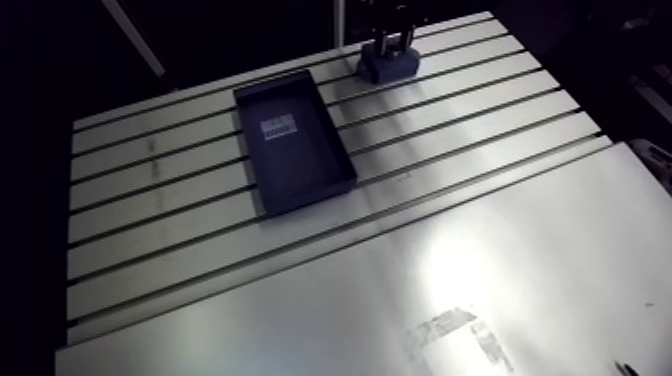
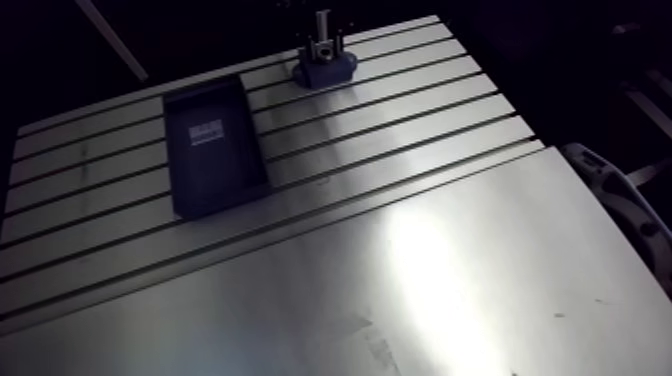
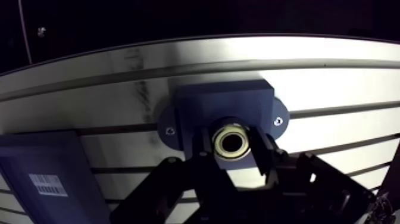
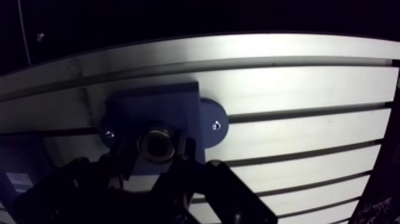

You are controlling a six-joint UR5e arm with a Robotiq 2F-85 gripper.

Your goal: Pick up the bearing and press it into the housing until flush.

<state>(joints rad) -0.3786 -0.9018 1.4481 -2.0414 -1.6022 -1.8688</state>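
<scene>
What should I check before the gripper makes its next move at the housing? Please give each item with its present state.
1. Grip: the gripper has its fingers closed on the bearing. Ok.
2. Place: the bearing sits over the housing, near the middle of the block. Ok.
3. Centring on the bore: the bearing hides the bore. Cannot tell.
4. Depth: neither view shows whether the bearing is flush. Cannot tell.
5. Housing fixing: a screw shows in each flange ear. Ok.
6. Space around: the tray lies on the table apart from the housing. Ok.
</scene>
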